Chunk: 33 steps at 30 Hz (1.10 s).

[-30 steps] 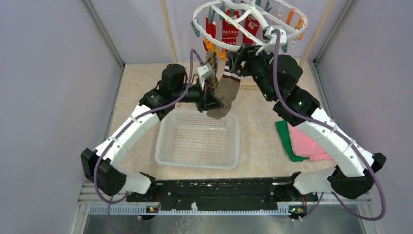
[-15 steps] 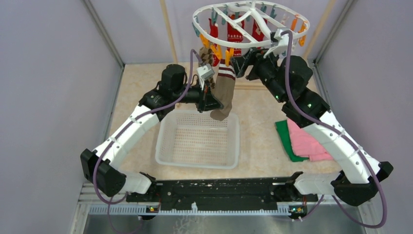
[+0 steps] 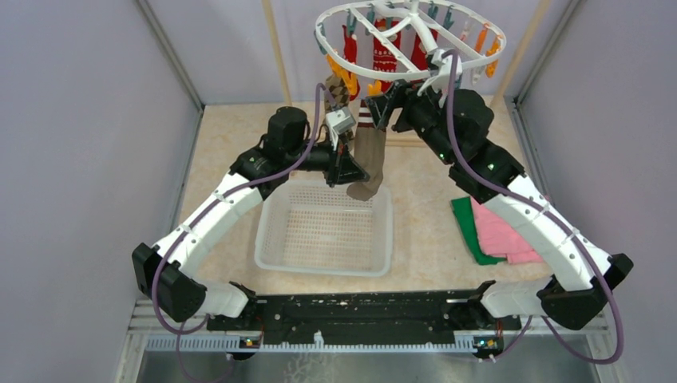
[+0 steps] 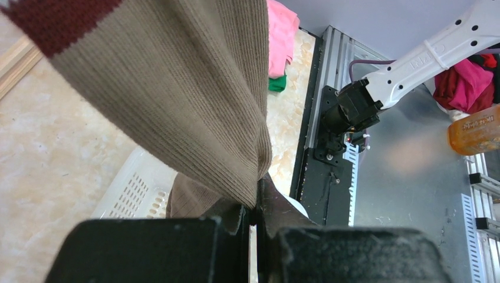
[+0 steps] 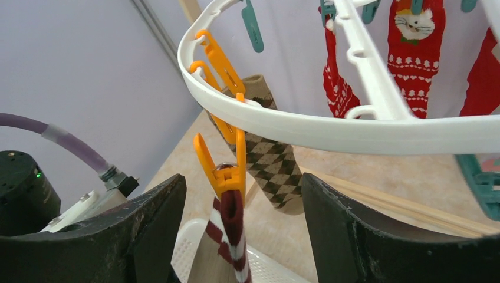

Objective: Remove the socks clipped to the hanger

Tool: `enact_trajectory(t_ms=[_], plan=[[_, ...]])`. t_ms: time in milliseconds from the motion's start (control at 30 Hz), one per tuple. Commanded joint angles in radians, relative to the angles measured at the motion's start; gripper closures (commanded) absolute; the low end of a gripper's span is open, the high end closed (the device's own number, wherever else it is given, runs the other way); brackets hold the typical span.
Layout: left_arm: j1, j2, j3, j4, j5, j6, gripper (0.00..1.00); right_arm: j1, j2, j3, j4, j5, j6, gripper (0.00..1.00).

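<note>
The brown sock is gripped low down by the left gripper, above the basket that is likely meant to catch it. Its top is pinned to the hanger by an orange clip, which is framed by the right gripper, spread wide, likely to squeeze it.

Lavender walls, beige speckled tabletop.

Ribbed matt knit sock, glossy white plastic hanger, smooth orange plastic clip
</note>
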<state>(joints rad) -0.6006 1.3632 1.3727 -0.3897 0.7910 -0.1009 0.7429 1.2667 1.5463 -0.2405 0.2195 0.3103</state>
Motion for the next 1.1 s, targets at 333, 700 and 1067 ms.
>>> enact_trajectory(t_ms=[333,700,1067], plan=[[-0.016,-0.019,0.036,0.018,-0.003,0.015,1.0,-0.003,0.05,0.029,0.147,0.016,-0.014,0.35],[-0.017,-0.015,0.039,0.021,-0.003,0.009,1.0,-0.003,0.014,0.009,0.154,0.027,-0.027,0.46],[-0.016,-0.019,0.036,0.016,-0.007,0.017,1.0,-0.006,0.017,0.029,0.135,0.043,-0.03,0.86]])
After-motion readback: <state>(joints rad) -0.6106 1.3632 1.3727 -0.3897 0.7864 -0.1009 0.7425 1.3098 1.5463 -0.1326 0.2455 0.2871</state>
